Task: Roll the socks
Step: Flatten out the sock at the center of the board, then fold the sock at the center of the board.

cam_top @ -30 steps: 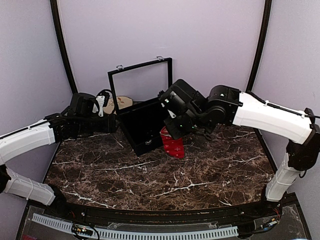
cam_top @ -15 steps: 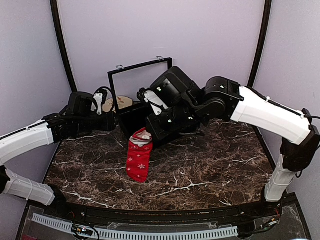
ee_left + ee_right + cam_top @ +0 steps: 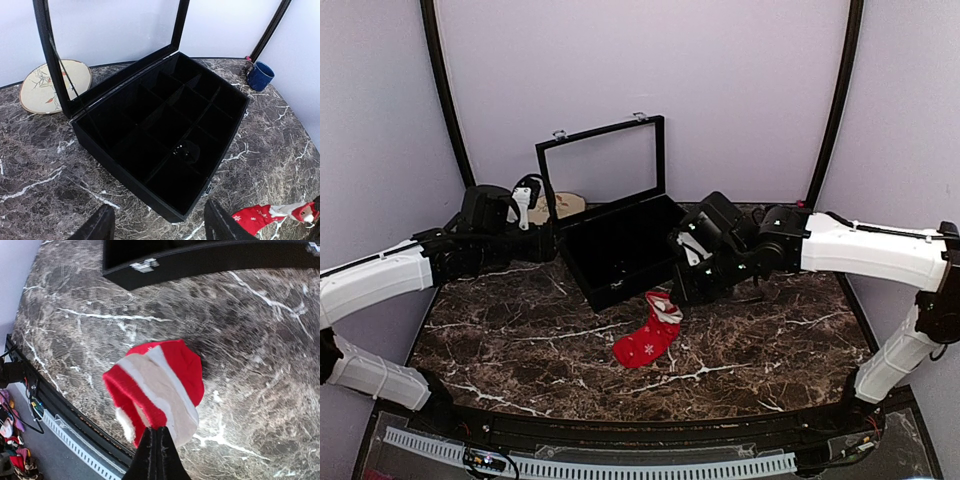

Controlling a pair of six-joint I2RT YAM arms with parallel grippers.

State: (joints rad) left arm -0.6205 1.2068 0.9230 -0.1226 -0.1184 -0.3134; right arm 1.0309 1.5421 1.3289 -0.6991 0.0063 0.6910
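The right jaws are pressed together on the cream cuff of a red sock [image 3: 160, 385], which hangs unrolled with its toe seemingly down on the desk [image 3: 520, 330] near the middle, just in front of the black case [image 3: 120, 172]. The left jaws are spread and empty above that case. Rolling looks not yet begun, and only this one sock shows. The desk is dark, white-veined marble, with a plate [image 3: 42, 92] toward its far left corner, a blue mug [image 3: 260, 75] toward the far right, and lilac walls around.

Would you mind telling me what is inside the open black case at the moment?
Only a small dark object and empty, black-lined divider cells show inside the black case; the red sock is outside it. Shadow hides the deepest cell corners.
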